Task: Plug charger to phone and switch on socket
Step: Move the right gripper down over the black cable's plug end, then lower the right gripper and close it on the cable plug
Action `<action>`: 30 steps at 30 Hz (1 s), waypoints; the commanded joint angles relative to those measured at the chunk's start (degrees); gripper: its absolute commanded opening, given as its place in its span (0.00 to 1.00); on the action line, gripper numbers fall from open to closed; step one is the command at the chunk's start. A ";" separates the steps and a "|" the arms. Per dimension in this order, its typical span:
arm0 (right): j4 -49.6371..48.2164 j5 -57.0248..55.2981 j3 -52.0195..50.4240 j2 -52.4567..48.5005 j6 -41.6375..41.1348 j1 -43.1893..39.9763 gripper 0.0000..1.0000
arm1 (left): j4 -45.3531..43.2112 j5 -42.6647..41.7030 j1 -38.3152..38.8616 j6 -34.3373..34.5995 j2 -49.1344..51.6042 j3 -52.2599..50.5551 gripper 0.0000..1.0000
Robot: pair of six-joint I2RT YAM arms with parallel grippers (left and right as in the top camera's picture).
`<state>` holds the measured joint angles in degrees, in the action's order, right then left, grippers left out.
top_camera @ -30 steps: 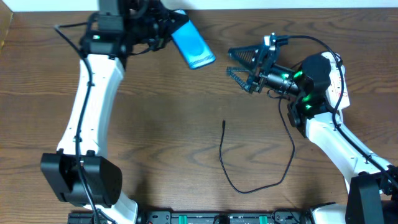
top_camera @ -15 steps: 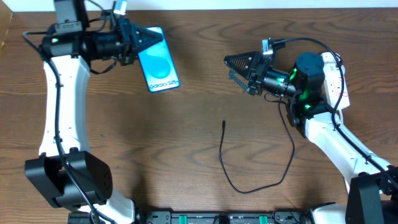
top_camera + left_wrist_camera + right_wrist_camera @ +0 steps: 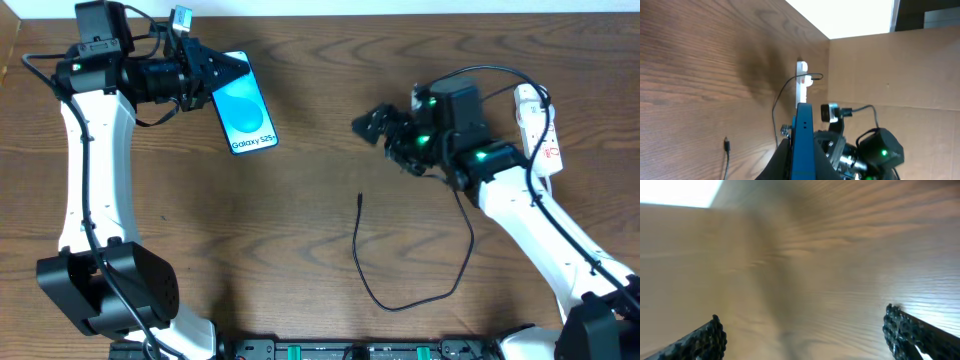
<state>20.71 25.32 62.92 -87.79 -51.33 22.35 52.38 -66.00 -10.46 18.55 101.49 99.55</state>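
Observation:
My left gripper (image 3: pixel 218 75) is shut on the phone (image 3: pixel 244 116), blue screen with "Galaxy" text up, held above the table at the back left. In the left wrist view the phone (image 3: pixel 802 135) shows edge-on between my jaws. The charger cable (image 3: pixel 420 298) lies in a loop at the front middle, its connector tip (image 3: pixel 360 199) free on the table; the tip also shows in the left wrist view (image 3: pixel 726 145). The white socket (image 3: pixel 536 122) lies at the back right. My right gripper (image 3: pixel 378 128) is open and empty, above and behind the tip; its fingers (image 3: pixel 802 335) frame bare wood.
The wooden table (image 3: pixel 300 240) fills the view. A brown cardboard wall (image 3: pixel 890 70) stands past the table's right edge. The socket with the cable plugged in shows in the left wrist view (image 3: pixel 801 82). A black rail runs along the front edge (image 3: pixel 330 350).
My left arm has swung the phone leftward and turned it screen-up, then slightly lower. My right gripper has turned and dipped toward the table, still open.

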 commanded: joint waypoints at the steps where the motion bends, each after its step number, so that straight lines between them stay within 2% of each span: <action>1: 5.20 -12.04 1.44 0.70 8.52 3.76 0.99 | 0.11 -0.72 -0.35 -0.98 -0.57 0.00 0.08; 8: 14.97 -23.71 1.42 -0.59 10.27 11.89 0.99 | 0.13 -0.74 -0.35 -0.98 -0.57 -0.07 0.08; 24: 17.09 -23.65 2.32 -12.68 7.87 18.01 0.99 | 0.74 -0.35 -0.35 -0.98 -0.57 -0.74 0.07; 30: 17.27 -24.61 2.32 -13.60 6.93 18.16 0.90 | 0.74 -0.35 -0.35 -0.98 -0.57 -0.76 0.07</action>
<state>37.89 2.50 63.68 -100.82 -43.29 40.10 52.95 -65.39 -10.46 17.96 101.49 99.44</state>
